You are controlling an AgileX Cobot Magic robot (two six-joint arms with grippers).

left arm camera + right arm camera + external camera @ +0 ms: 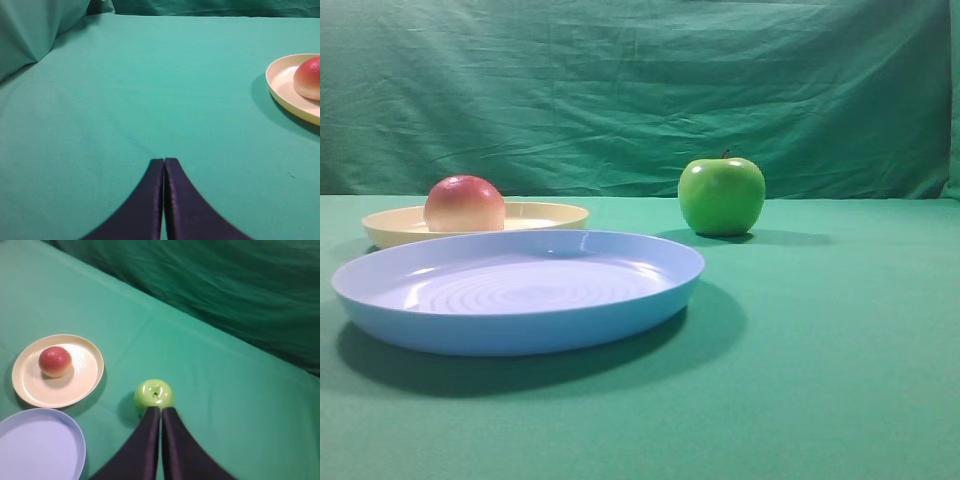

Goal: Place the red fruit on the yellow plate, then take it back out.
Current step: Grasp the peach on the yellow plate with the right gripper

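1. On the yellow plate (pixel 58 371), left of centre, the fruit (pixel 55 361) is sitting free; placing looks done, retrieval pending.
2. Left tool (pixel 164 161) is hovering over bare tabletop (pixel 150 90), jaws pressed together, holding nothing.
3. Right tool (pixel 160 410) is hanging above the green apple (pixel 153 392), likewise closed and empty.
4. Blue plate (pixel 520 285) is lying unused, nearest the camera.

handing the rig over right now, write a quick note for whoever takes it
Left gripper: fingers shut, empty, above bare green cloth.
Right gripper: fingers shut, empty, raised above the green apple.
The red fruit sits on the yellow plate, left of the plate's middle. The blue plate in front holds nothing.
Done: fruit placed on the plate.
Left: pick the fruit up again and take it off the plate.
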